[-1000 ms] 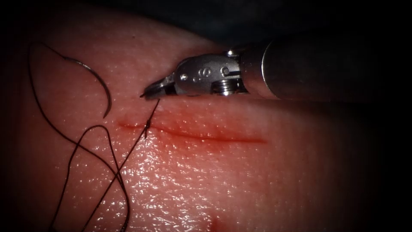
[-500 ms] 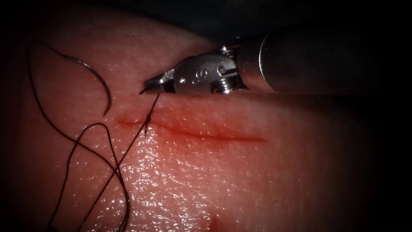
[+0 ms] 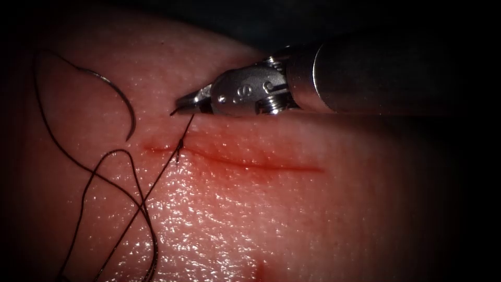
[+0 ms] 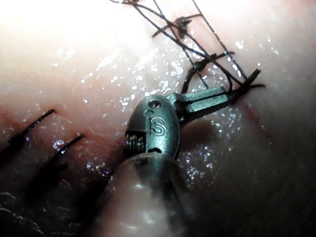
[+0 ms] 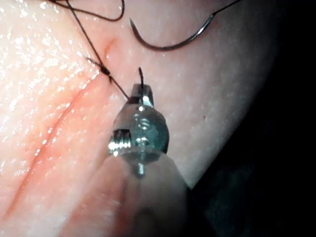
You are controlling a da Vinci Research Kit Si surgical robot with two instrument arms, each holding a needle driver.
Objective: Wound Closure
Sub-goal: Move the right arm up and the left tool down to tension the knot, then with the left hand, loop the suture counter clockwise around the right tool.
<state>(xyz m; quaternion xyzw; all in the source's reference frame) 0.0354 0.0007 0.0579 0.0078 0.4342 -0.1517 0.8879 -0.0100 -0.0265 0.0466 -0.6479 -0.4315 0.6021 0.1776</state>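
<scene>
Tissue [image 3: 292,219] unchanged, right tool [image 3: 183,108] still clamping thread [image 3: 183,137], needle [image 3: 121,102] lying free

Right tool [image 3: 180,110] lifted slightly and rolled at wrist since a second ago; thread [image 3: 183,133] end drawn a touch tauter.

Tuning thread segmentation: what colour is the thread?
Black, a thin dark thread against the pink tissue. Clearest in the endoscope view.

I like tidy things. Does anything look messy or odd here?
Yes: the needle lies loose on the tissue, left of the cut, in no claw. The right claw grips thread beside the knot. The left tool sits amid tangled thread.
</scene>
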